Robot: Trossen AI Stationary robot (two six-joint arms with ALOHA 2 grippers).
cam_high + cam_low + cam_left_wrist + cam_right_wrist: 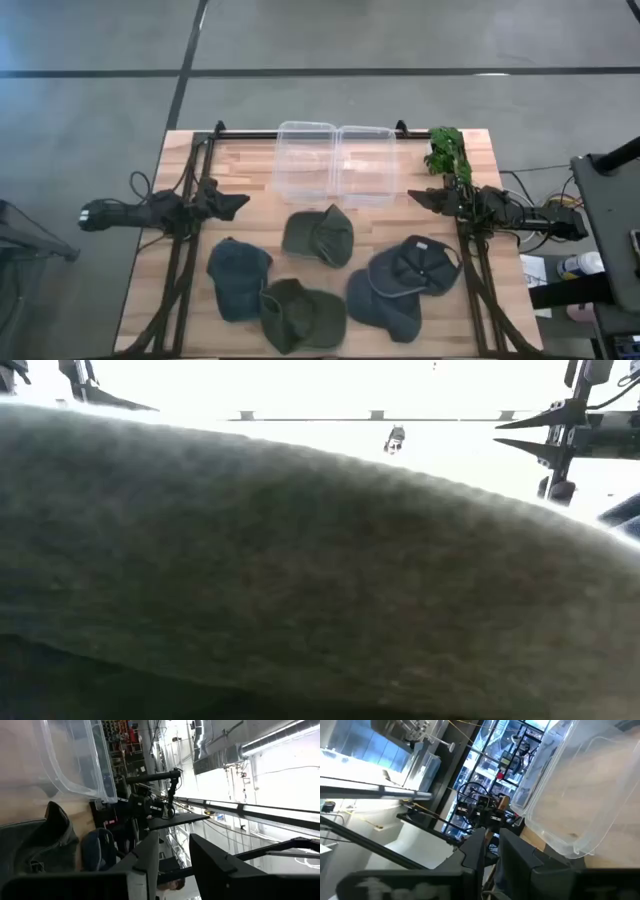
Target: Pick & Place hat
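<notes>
left hand (240,203): apart, left tabletop (300,150) edge | right hand (418,197): narrow gap, empty, right edge | five soft cloth caps (320,237) between, near half | clear plastic bins (335,160) far edge

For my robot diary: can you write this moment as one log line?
hats: five caps on table, none held | bins: empty | left gripper: open, waiting | right gripper: waiting

We see a wooden desk (330,300) standing on a grey floor (90,80) crossed by dark lines. At the far edge of the desk sit two clear plastic bins side by side, touching: one (304,160) on the left, the other (364,163) on the right. Just beside the right bin, at the desk's far right corner, we see a leafy green plant (447,152). A black frame (185,270) runs along the desk's sides.
</notes>
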